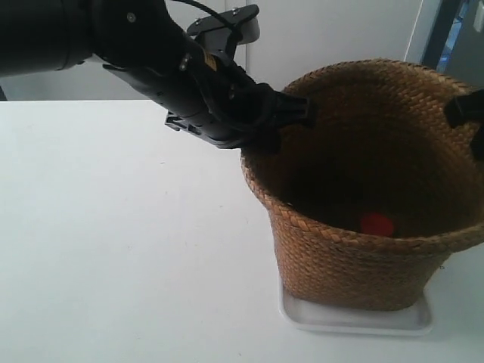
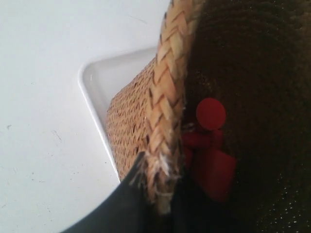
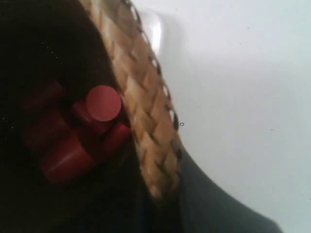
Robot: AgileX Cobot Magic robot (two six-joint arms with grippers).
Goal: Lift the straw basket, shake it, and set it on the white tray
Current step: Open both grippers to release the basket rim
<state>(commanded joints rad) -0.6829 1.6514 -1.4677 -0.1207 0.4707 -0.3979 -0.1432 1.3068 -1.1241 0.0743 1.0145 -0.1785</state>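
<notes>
The basket [image 1: 355, 265] stands on the tray [image 1: 355, 323] at the lower right of the exterior frame, with red cylinders [image 1: 376, 223] lying in its dark bottom. The left gripper [image 2: 160, 213] is pinched closed on the braided rim, and the right gripper [image 3: 163, 201] nips the rim on the opposite side, no gap showing. The white table [image 1: 113, 227], faintly specked, runs back to a pale wall [image 1: 340, 30] with a dark frame [image 1: 431, 30] at upper right.

No text, number or brand is legible in any view; a yellowish patch [image 1: 213, 65] on the arm at the exterior view's left [image 1: 144, 45] is unreadable.
</notes>
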